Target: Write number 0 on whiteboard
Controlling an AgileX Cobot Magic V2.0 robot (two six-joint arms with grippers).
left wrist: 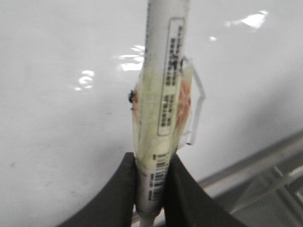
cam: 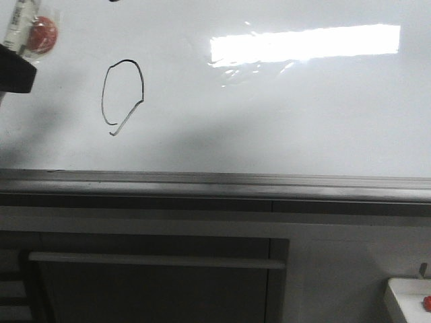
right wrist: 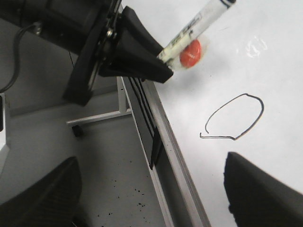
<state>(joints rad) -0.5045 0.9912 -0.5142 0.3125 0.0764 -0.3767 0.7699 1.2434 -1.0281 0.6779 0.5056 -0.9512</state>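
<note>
The whiteboard (cam: 283, 114) fills the upper half of the front view, with a grey ledge (cam: 215, 185) along its lower edge. The number 0 (cam: 122, 94), a thin black oval with a short tail, is drawn on its left part. It also shows in the right wrist view (right wrist: 234, 118). My left gripper (left wrist: 152, 189) is shut on a white marker pen (left wrist: 163, 71) wrapped in yellowish tape with a red blob. It sits up and left of the 0 (cam: 13, 67). The pen's tip is out of view. My right gripper (right wrist: 151, 194) is open and empty, over the board's edge.
A pale horizontal bar (cam: 155, 260) runs under the ledge. A white object with a red part (cam: 411, 303) sits at the bottom right. The right wrist view shows speckled grey floor (right wrist: 109, 179), a white frame leg (right wrist: 94, 118) and my left arm (right wrist: 132, 52).
</note>
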